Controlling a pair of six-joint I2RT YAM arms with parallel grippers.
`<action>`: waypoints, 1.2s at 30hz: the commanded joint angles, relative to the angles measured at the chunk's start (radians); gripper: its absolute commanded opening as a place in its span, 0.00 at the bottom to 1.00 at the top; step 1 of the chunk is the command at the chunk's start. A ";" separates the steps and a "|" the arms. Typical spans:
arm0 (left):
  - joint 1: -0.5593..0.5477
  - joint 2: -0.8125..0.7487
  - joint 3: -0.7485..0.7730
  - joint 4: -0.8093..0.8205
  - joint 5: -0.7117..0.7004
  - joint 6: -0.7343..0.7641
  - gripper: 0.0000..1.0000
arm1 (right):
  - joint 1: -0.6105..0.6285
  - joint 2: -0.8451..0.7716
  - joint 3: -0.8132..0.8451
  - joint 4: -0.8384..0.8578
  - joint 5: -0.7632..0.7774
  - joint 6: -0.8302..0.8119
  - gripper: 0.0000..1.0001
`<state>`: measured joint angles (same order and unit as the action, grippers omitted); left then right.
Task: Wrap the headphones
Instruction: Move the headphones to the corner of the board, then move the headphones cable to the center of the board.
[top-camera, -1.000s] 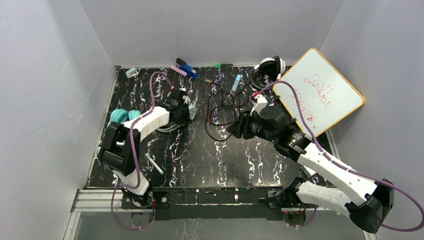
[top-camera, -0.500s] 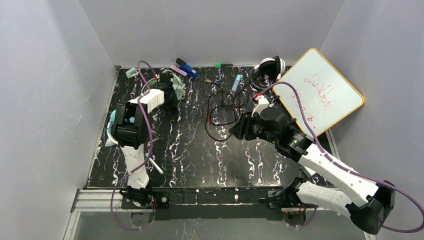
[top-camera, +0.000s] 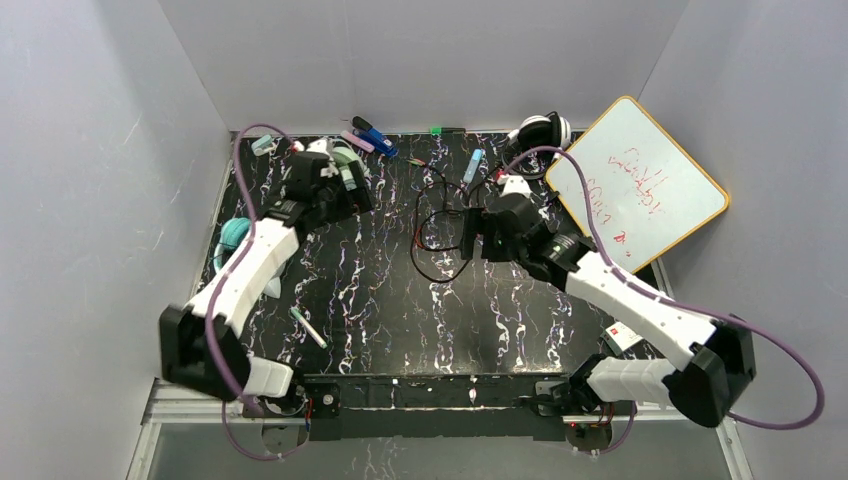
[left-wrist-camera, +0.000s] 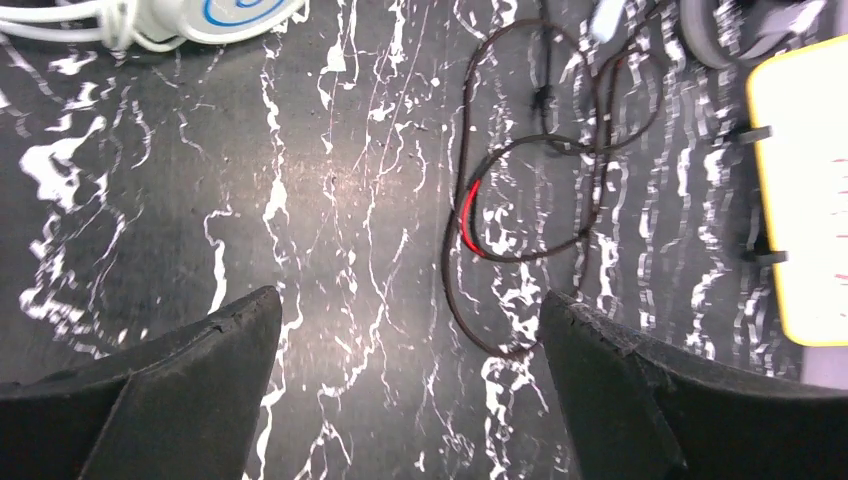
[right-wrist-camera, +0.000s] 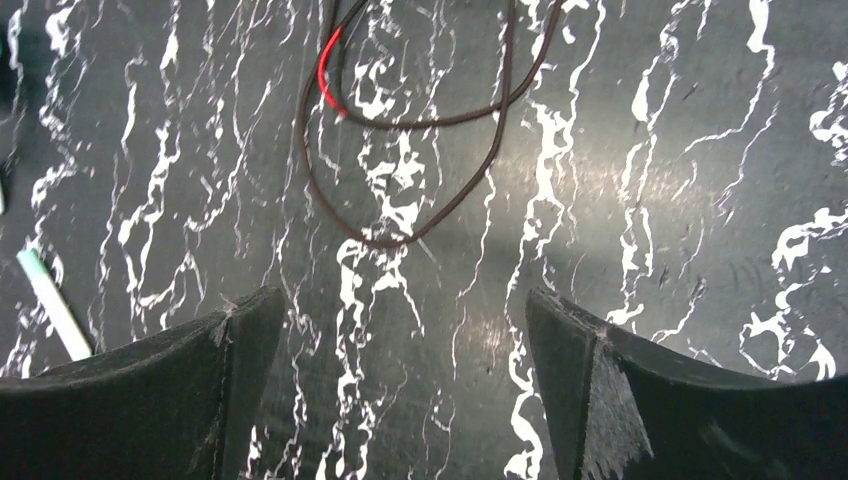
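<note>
One teal headset; top cam only

Quick count: 1 teal headset, 1 mint-green headset, 1 black-and-white headset, 1 whiteboard, 2 robot arms, roughly 4 markers, hard to tell.

The black-and-white headset is sitting at the far right of the table. Its thin black cable is sprawling unwrapped toward the middle in loose, overlapping loops, with a short red stretch showing in one of them. The mint-green headset is lying at the far left, largely hidden, with its pale cable bunching beside a cup. The teal headset is resting nearer, at the left edge, showing only its cups.
</note>
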<state>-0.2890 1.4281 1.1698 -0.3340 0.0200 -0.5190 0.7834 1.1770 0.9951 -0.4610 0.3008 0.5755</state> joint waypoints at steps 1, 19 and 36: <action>0.012 -0.179 -0.068 -0.164 -0.066 -0.058 0.98 | -0.016 0.117 0.133 -0.041 0.101 0.026 0.99; 0.013 -0.385 -0.241 -0.232 0.199 0.070 0.97 | -0.071 0.605 0.347 -0.149 0.070 0.251 0.85; 0.014 -0.488 -0.321 -0.231 0.248 0.084 0.94 | -0.160 0.828 0.399 -0.014 0.088 0.219 0.80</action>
<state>-0.2768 0.9524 0.8570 -0.5552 0.2447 -0.4381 0.6388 1.9850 1.3876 -0.5350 0.3912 0.7876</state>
